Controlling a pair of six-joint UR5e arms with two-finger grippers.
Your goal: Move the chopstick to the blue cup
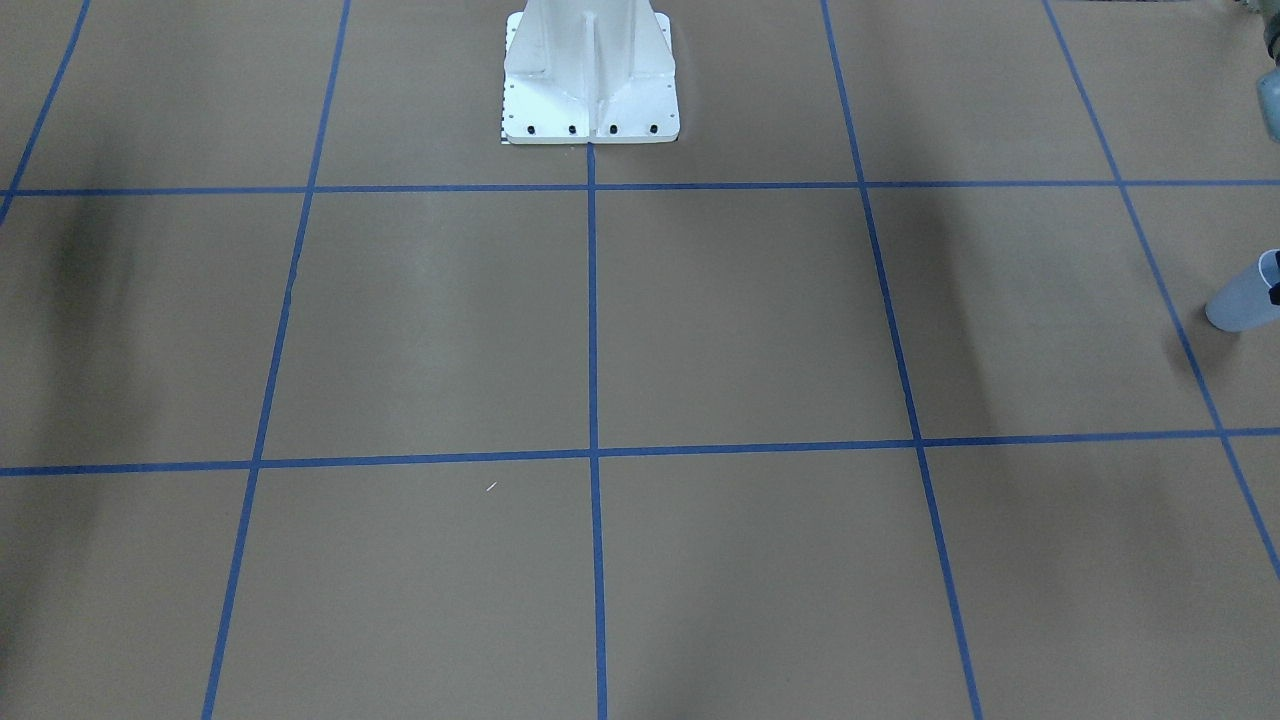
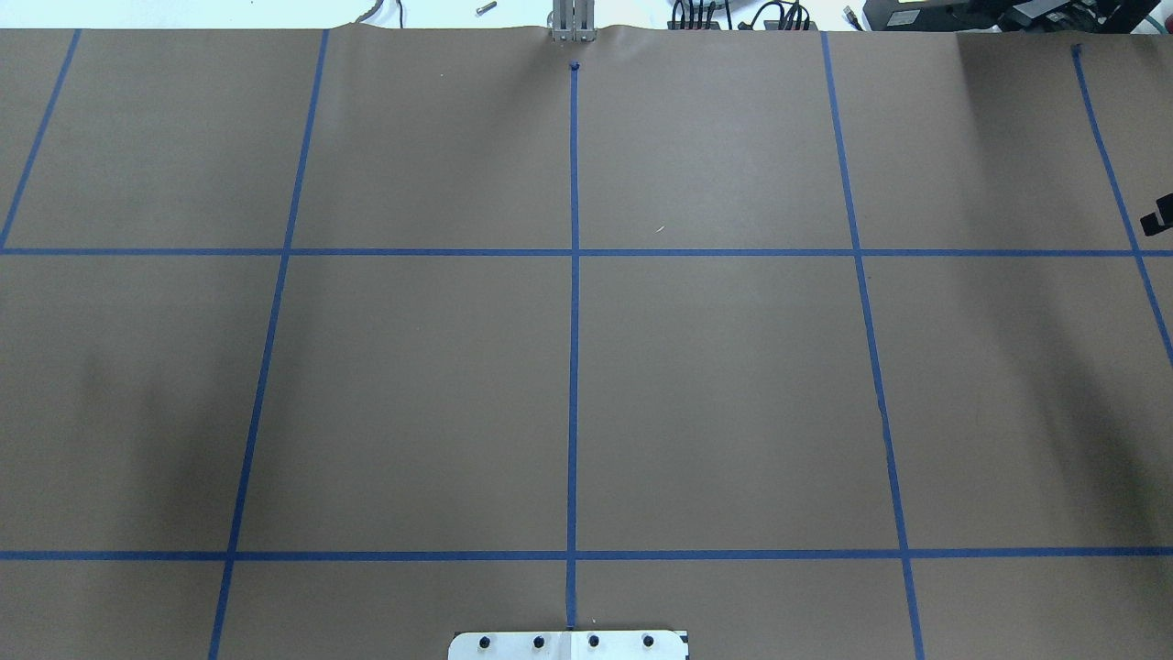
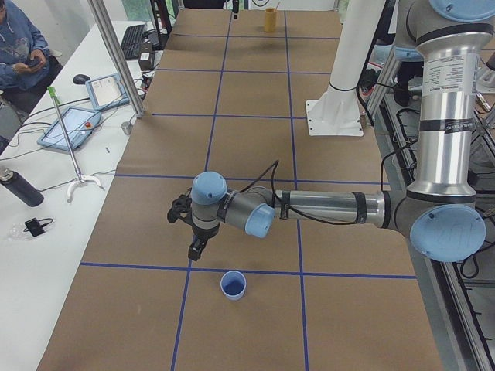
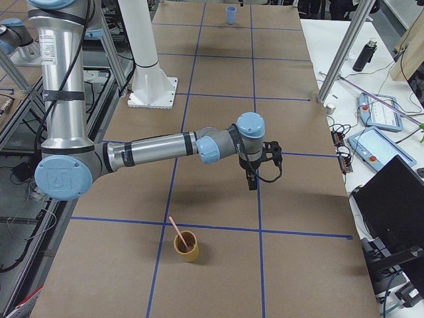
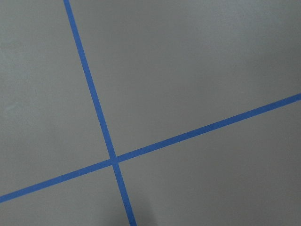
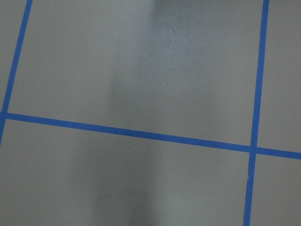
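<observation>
The blue cup (image 3: 233, 285) stands upright on the brown table at the robot's left end, beside a tape crossing; it also shows at the edge of the front-facing view (image 1: 1243, 298) and far off in the exterior right view (image 4: 230, 14). My left gripper (image 3: 196, 249) hangs just beyond and above it, pointing down; it is open. A pale pink chopstick (image 4: 176, 230) leans in a tan cup (image 4: 186, 246) at the right end. My right gripper (image 4: 251, 180) hovers beyond that cup; it is open. Both wrist views show only paper and tape.
A white post stands at the table's middle rear. A white side table with tablets (image 3: 77, 127), a dark bottle (image 3: 19, 188) and a metal post (image 3: 116, 58) runs along the far edge. A person sits there.
</observation>
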